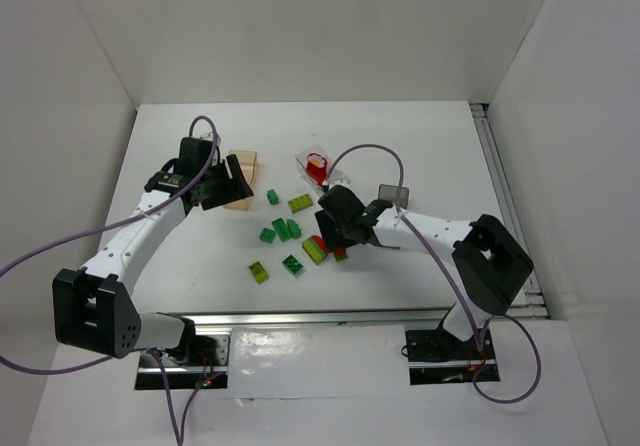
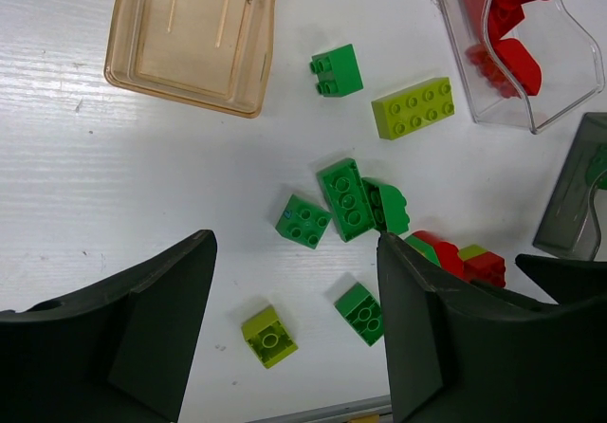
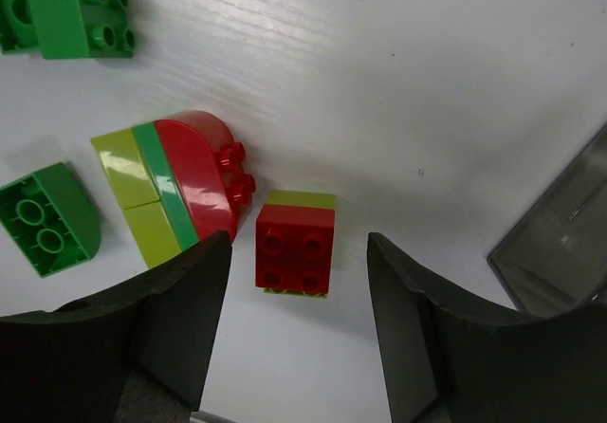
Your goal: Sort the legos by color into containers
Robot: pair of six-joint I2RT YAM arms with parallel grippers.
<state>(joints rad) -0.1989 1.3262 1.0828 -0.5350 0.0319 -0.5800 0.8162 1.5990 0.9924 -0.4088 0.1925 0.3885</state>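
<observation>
Loose legos lie mid-table: green bricks (image 2: pixel 346 195), a yellow-green 2x4 (image 2: pixel 414 107), a small yellow-green one (image 2: pixel 267 336) and a green one (image 2: pixel 361 312). A red 2x2 on a yellow-green brick (image 3: pixel 294 248) lies beside a red, green and yellow-green stack (image 3: pixel 171 191). My right gripper (image 3: pixel 299 248) is open, just above the red 2x2, a finger on either side. My left gripper (image 2: pixel 296 245) is open and empty, high over the green bricks, next to the empty tan tub (image 1: pixel 240 178). The clear tub (image 2: pixel 560 77) holds red bricks. The grey tub (image 2: pixel 569 195) is partly hidden.
The metal rail (image 1: pixel 300 318) runs along the table's near edge, close to the bricks. White walls enclose the table at the left, back and right. The three tubs stand in a row behind the bricks, with the right arm (image 1: pixel 440 231) reaching in from the right.
</observation>
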